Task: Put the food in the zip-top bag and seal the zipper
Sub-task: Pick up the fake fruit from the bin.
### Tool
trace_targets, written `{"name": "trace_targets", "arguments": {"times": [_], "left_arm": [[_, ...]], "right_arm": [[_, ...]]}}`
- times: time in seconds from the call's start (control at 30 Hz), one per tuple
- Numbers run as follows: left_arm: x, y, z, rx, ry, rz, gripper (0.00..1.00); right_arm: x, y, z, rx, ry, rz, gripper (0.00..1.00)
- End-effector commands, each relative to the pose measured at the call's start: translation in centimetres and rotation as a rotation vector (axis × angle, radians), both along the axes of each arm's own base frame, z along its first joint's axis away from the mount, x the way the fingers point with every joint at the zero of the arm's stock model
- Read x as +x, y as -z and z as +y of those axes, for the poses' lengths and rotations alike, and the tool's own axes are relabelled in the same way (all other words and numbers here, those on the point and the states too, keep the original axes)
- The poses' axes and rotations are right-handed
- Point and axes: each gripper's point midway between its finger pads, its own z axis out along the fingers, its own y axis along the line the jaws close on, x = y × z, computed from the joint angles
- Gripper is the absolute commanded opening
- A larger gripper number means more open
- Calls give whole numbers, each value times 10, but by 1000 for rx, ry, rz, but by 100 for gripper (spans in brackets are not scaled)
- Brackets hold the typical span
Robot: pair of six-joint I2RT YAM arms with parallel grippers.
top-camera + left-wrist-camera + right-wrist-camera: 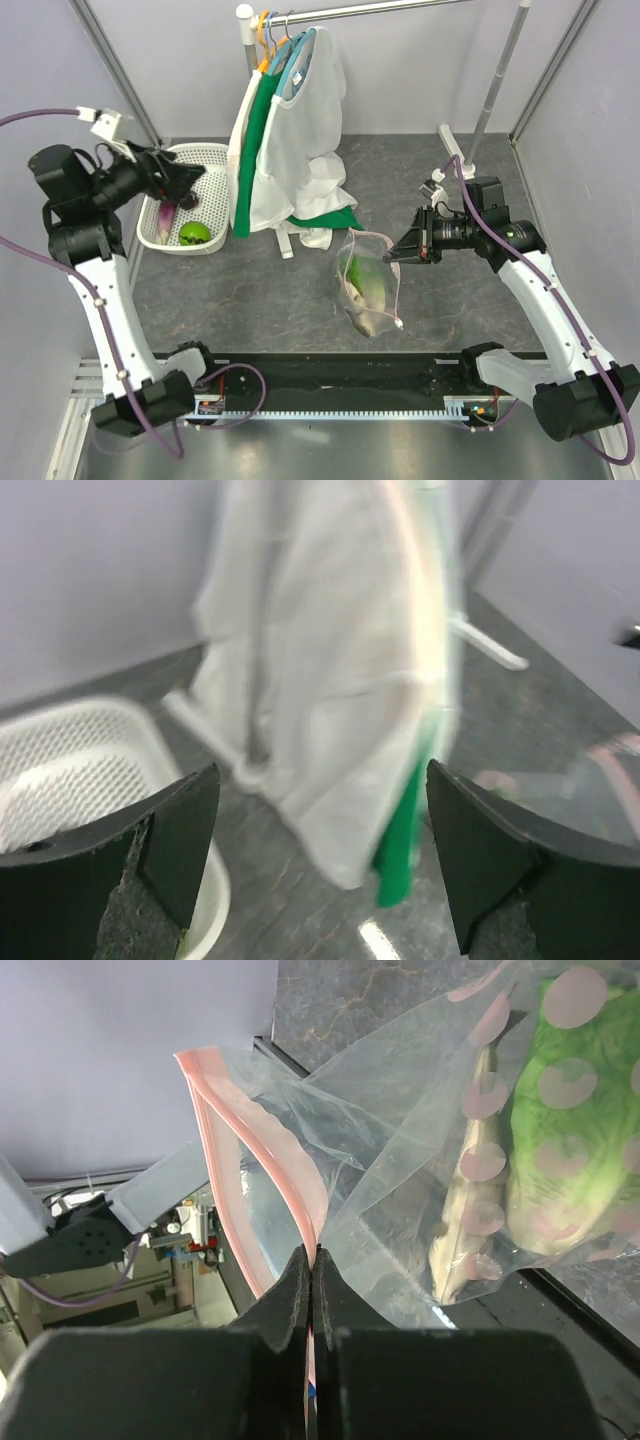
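Showing the zip-top bag (388, 285) just below centre of the overhead view, hanging from the right claw (398, 250), long axis running top to bottom of the frame, mouth uppermost, closed end lowest. Impossible to tell any contact with the grey table (250, 300) beneath. Pinching the pink zipper (205, 1120) at one spot, right claw pressed together on the strip; from the right wrist, rising from bottom centre towards upper left, mouth gaping beside it. Holding a leafy lettuce (575, 1150) and a pale oblong vegetable (470, 1190) inside, side by side along the bag's length, veiled by pale round dots, lettuce cut off at the right edge. Hovering at upper left over a white basket (218, 190), left claw (321, 773) spread wide, gripping nothing. Lying in the basket, a purple eggplant (165, 215), partly hidden under the claw, and a green round fruit (195, 233). Smearing to a blur in the left wrist view, a hanging white garment (330, 680).
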Motion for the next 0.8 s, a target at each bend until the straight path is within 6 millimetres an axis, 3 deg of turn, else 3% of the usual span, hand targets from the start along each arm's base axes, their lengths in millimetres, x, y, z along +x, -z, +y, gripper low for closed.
{"name": "trace_targets", "arguments": {"times": [0.0, 0.1, 0.2, 0.27, 0.5, 0.77], "left_arm": [[38, 72, 74, -40, -210, 296, 89], [52, 135, 111, 83, -294, 475, 92], [53, 200, 136, 160, -331, 705, 98], [53, 227, 149, 207, -358, 771, 99], [67, 293, 162, 324, -390, 882, 99], [80, 344, 144, 308, -326, 984, 100]], "right_arm": [[3, 2, -3, -23, 11, -41, 0], [4, 4, -3, -30, 14, -45, 0], [4, 7, -4, -40, 18, -45, 0], [5, 10, -5, -48, 21, -43, 0], [8, 14, -5, -59, 19, -32, 0], [13, 14, -6, -77, 24, -42, 0]]}}
